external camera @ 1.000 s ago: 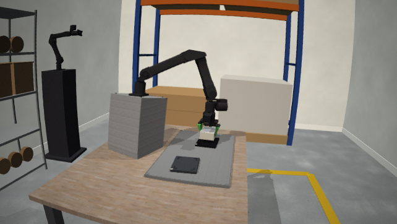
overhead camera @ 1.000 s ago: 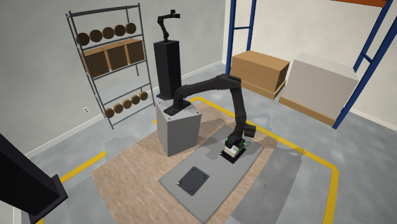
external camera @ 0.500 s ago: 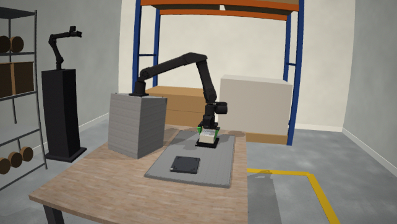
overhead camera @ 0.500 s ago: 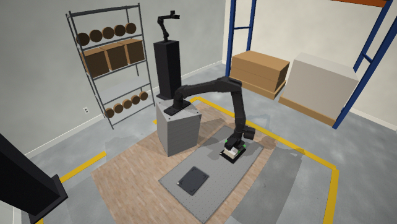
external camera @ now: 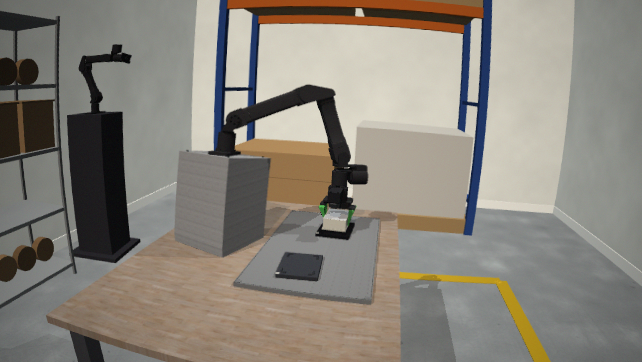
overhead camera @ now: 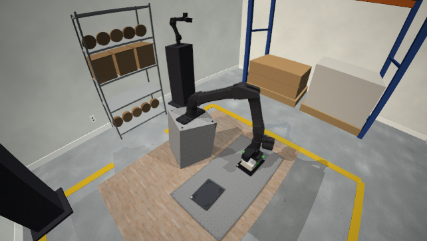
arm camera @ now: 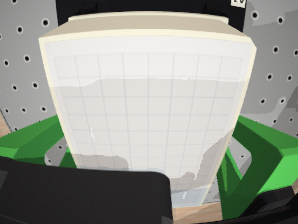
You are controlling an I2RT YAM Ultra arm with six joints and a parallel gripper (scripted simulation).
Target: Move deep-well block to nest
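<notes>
The white 96-well deep-well block [overhead camera: 249,164] stands upright at the black plate nest N2 [overhead camera: 247,170] on the far end of the grey perforated plate. My gripper [overhead camera: 253,158] reaches straight down and its green fingers are shut on the block's two sides. I cannot tell whether the block rests in the nest or hangs just above it. The empty black nest N1 [overhead camera: 207,194] lies on the near end of the plate; it also shows in the exterior view [external camera: 300,266].
The grey pedestal [overhead camera: 191,138] that carries the arm's base stands on the wooden table beside the plate [overhead camera: 229,186]. A shelf rack, a black column with another arm and boxes on pallets stand farther off on the floor.
</notes>
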